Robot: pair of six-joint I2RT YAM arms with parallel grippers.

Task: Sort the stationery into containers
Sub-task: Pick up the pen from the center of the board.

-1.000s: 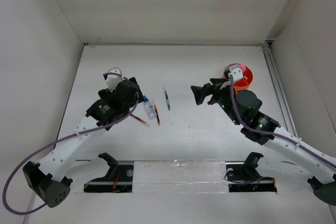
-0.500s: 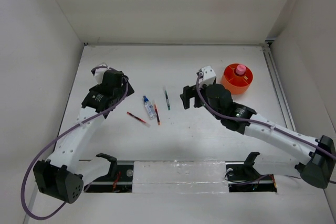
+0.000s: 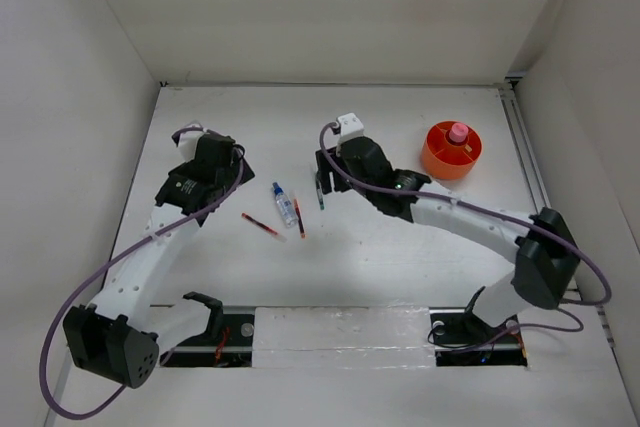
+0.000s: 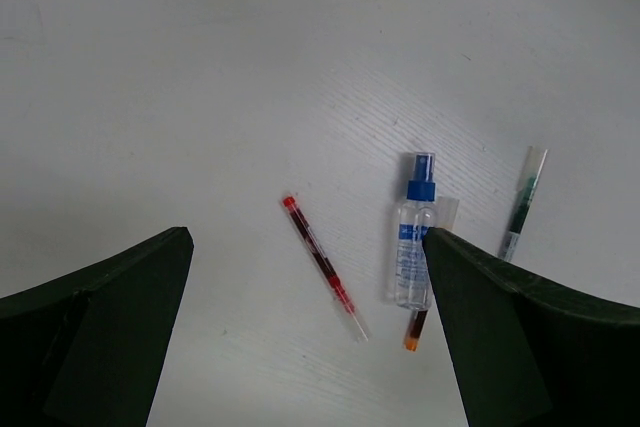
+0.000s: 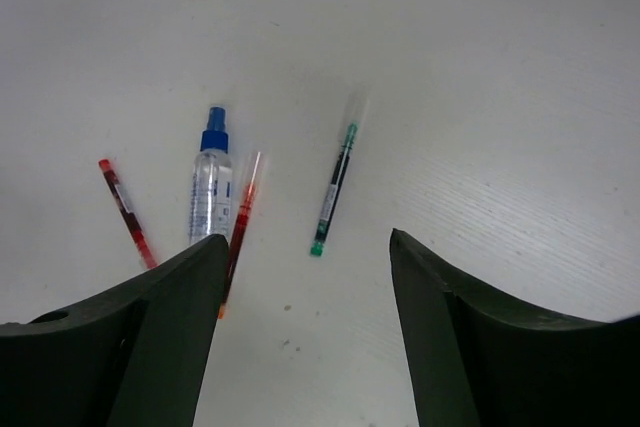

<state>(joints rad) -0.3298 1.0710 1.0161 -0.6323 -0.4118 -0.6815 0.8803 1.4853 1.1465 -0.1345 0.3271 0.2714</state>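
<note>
The dark green pen [image 5: 333, 190] lies alone near the middle of the table [image 3: 400, 277], running roughly twelve to six and tipped a little toward eleven o'clock. My right gripper [image 5: 305, 237] hangs over it, fingers well apart with nothing between them. At about eight o'clock from that pen sit the clear bottle [image 5: 211, 192] and a red pen [image 5: 240, 232] touching its side. A second red pen [image 5: 126, 212] lies further out at eight o'clock. The orange tub [image 3: 432, 159] stands far off at two o'clock on the table, a pink-capped cylinder [image 3: 458, 133] already in it. The left gripper [image 4: 305, 235] hovers at the nine o'clock side, spread wide and empty.

My worry is the finger on the nine o'clock side of the right wrist view. It hangs just over the red pen and the bottle, so a straight descent could land on them or knock them away. The green pen is thin and flat, so it may roll, or the tips may scrape the table and pinch nothing.

The surface is white with a faint grain, boxed in by plain white walls [image 3: 330, 7].
</note>
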